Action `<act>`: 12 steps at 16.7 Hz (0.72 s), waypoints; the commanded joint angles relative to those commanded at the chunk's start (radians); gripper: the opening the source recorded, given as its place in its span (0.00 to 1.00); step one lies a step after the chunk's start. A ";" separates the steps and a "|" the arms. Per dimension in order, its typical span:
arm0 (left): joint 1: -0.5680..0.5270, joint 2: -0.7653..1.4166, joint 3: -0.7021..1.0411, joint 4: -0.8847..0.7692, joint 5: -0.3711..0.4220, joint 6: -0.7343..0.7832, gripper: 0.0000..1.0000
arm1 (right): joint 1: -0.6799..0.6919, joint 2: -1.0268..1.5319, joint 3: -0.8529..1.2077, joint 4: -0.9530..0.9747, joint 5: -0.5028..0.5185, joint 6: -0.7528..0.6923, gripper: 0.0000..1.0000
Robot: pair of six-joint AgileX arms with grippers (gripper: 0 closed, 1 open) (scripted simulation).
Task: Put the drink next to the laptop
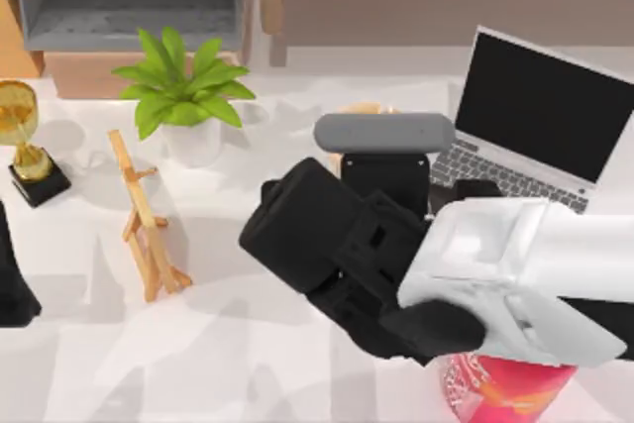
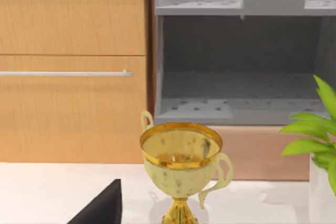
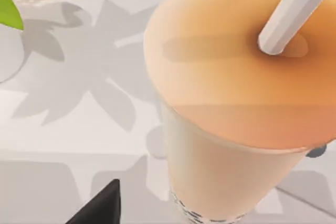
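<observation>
Fingers of the right gripper (image 1: 384,183) cannot be read as spread or closed; one dark fingertip (image 3: 102,205) shows beside the cup, apart from its wall.

From above, the right arm reaches across the middle of the white table (image 1: 89,364), and the clear plastic cup of orange-beige milk tea (image 1: 362,107) peeps out past the arm's grey rounded bar (image 1: 384,133). It sits between the green potted plant (image 1: 183,86) and the open silver-grey laptop with its black screen (image 1: 540,111), near the laptop's left side. A pink bottle (image 1: 505,391) stands under the arm's white link, so a low sweep of that arm would likely knock it over. The laptop's upright screen is close enough that a sideways carry risks clipping it. A wooden easel (image 1: 147,220) stands well clear on the left. The left gripper (image 1: 12,274) is parked at the table's left edge.

Its wrist camera looks at a gold trophy cup (image 2: 181,156) before a wooden cabinet (image 2: 73,66) and grey shelves (image 2: 241,56); its fingers' state cannot be told either.

On the right wrist camera, the cup's domed lid (image 3: 236,77) and white straw (image 3: 294,11) loom close. The cup is tall and top-heavy; a descent off-centre, or a bump on the straw, could tip it and spill tea toward the keyboard.
</observation>
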 joint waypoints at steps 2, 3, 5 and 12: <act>0.000 0.000 0.000 0.000 0.000 0.000 1.00 | -0.018 0.023 0.004 0.036 -0.009 -0.023 1.00; 0.000 0.000 0.000 0.000 0.000 0.000 1.00 | -0.032 0.042 0.006 0.066 -0.017 -0.041 1.00; 0.000 0.000 0.000 0.000 0.000 0.000 1.00 | -0.070 0.088 0.007 0.142 -0.038 -0.083 1.00; 0.000 0.000 0.000 0.000 0.000 0.000 1.00 | -0.156 0.179 0.007 0.297 -0.091 -0.175 1.00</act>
